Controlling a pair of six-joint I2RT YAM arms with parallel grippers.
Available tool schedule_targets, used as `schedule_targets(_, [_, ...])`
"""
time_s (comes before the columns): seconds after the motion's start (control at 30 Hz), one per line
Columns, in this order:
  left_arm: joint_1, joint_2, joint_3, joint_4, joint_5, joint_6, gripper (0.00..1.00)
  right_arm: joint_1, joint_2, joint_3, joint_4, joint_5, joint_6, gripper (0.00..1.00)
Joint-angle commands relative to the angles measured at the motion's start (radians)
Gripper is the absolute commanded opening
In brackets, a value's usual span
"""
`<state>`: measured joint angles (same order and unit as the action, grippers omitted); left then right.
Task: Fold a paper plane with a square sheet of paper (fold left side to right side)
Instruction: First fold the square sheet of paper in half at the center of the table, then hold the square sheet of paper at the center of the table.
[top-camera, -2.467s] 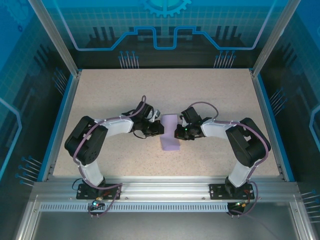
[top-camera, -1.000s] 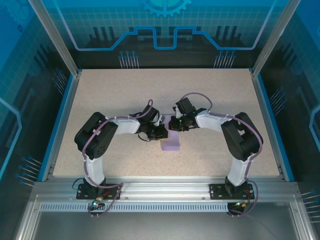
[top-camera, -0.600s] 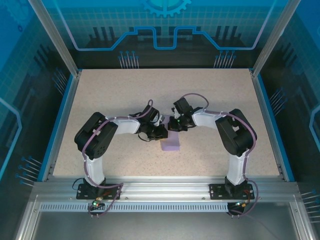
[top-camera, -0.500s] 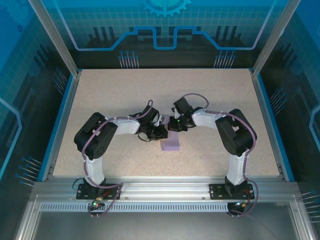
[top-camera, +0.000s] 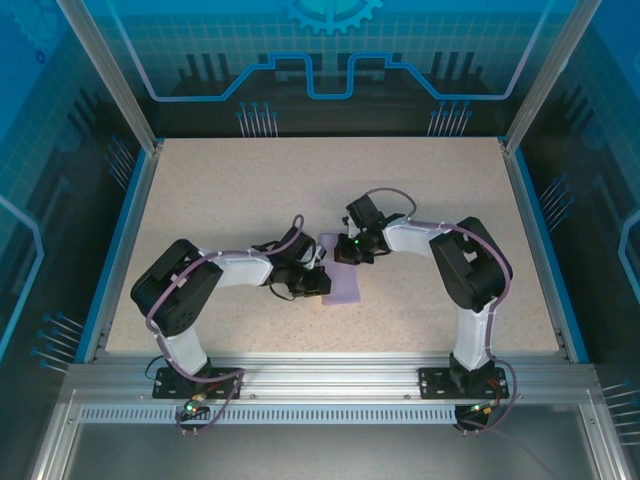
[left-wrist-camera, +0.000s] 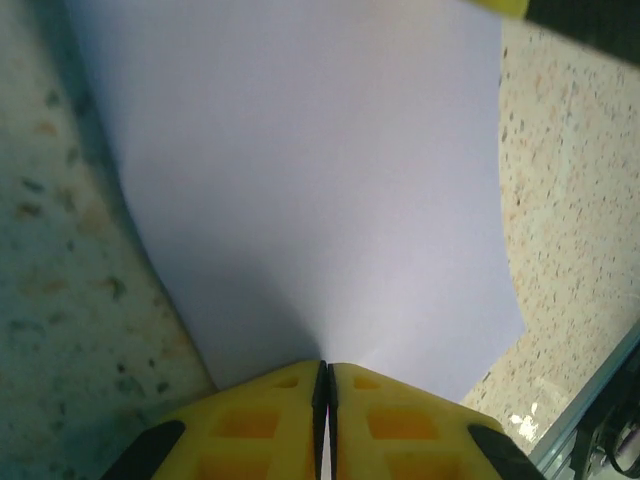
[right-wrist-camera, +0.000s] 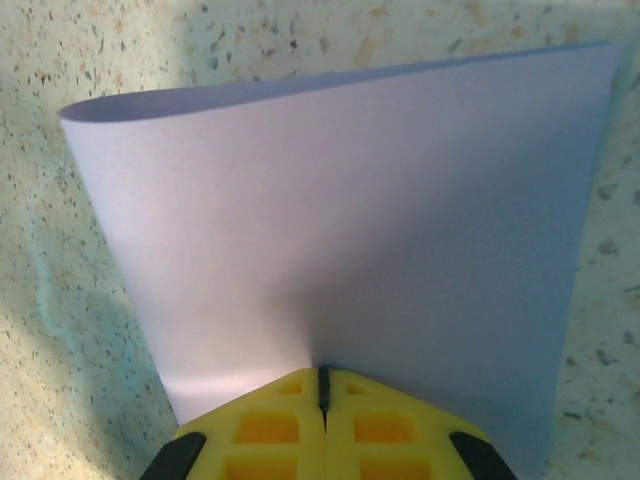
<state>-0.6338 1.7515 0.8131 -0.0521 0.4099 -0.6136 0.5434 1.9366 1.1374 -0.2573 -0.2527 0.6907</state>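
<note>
Left fingers (left-wrist-camera: 262, 420) nearer, slightly open on paper (left-wrist-camera: 310, 180)

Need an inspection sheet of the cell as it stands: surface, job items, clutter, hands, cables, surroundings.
Surface: speckled beige tabletop, flat, no spills seen.
Job's things: square sheet of paper, pale lavender, mid-table between the two arms, bowed and not lying flat.
Clutter: nothing seen.
Hands: left hand slightly open over one edge of the sheet; right hand shut on another edge.
Cables: purple cables loop along both arms, apart from the sheet.
Surroundings: aluminium frame around the table, blue printed panels behind and at the sides.
</note>
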Motion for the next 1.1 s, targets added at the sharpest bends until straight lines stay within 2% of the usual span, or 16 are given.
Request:
schedule_targets(0.0, [-0.043, -0.024, -0.085, -0.106, 0.014, -0.038, 0.14, -0.007, 0.058, -0.008, -0.077, 0.059, 0.003, 0.02])
schedule_targets(0.5, [-0.082, -0.139, -0.136, -0.153, -0.010, -0.049, 0.14, -0.008, 0.061, -0.021, -0.071, 0.054, 0.008, 0.01])
schedule_targets(0.6, [-0.053, -0.213, -0.114, -0.185, -0.001, -0.035, 0.15, -0.007, 0.056, -0.023, -0.066, 0.050, 0.006, 0.01])
schedule_targets(0.73, [0.035, -0.283, -0.047, -0.242, 0.022, 0.005, 0.18, -0.005, 0.048, -0.026, -0.061, 0.046, 0.004, 0.02])
schedule_targets(0.87, [0.090, -0.232, 0.050, -0.266, 0.038, 0.056, 0.19, 0.000, 0.047, -0.023, -0.061, 0.046, 0.001, 0.02])
schedule_targets(1.07, [0.099, -0.074, 0.168, -0.220, 0.062, 0.079, 0.18, 0.004, 0.045, -0.019, -0.064, 0.045, 0.000, 0.02])
